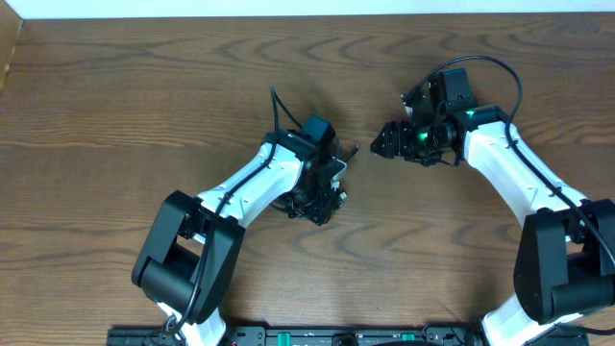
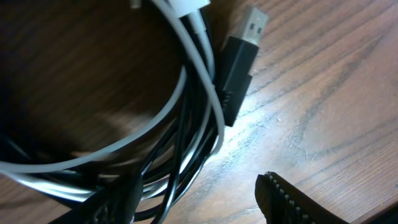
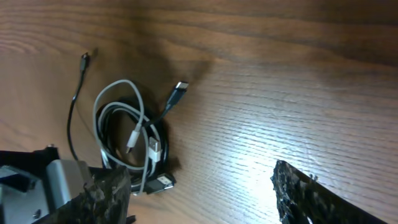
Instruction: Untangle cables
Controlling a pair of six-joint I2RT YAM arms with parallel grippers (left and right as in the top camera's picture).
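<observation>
left end effector [image 2: 196, 205] wide, low over cables, gripping nothing. right end effector [image 3: 199, 171] wide too, empty, near bundle. white cable [image 3: 115, 93] and black cable [image 3: 74, 106] looped together on counter [image 3: 280, 93], black plug [image 2: 236, 74] poking out.

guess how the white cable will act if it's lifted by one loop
Probably floppy: the white cable lies in loose, uneven loops, so it should sag and uncoil. It likely drags the black cable along, since their strands cross in the coil. Looks thin, so probably light.
</observation>
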